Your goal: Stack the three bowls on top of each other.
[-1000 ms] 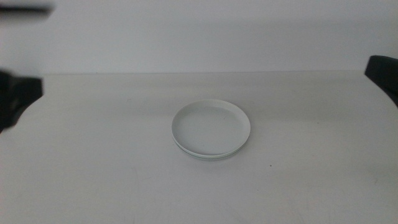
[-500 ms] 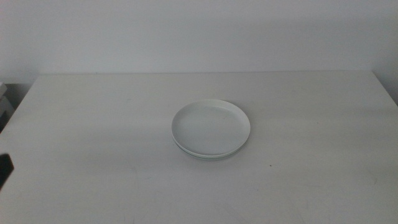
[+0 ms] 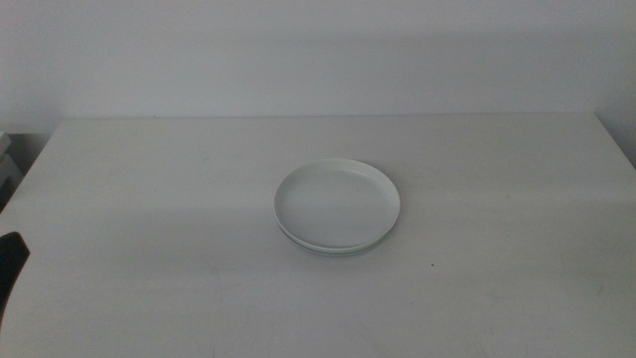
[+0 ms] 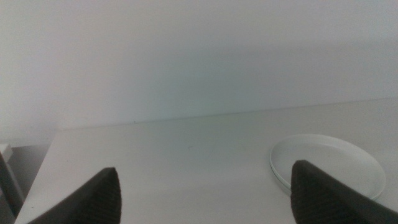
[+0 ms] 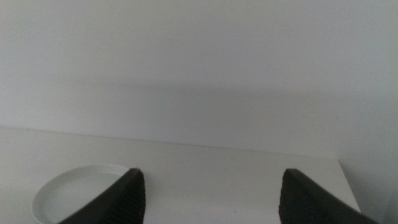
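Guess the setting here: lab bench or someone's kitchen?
Likely a lab test bench: a bare white table against a plain white wall, holding only a stack of bowls.

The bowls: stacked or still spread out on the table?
Stacked. The middle view shows one pile, white bowl on top, further rims beneath; how many lie underneath cannot be told.
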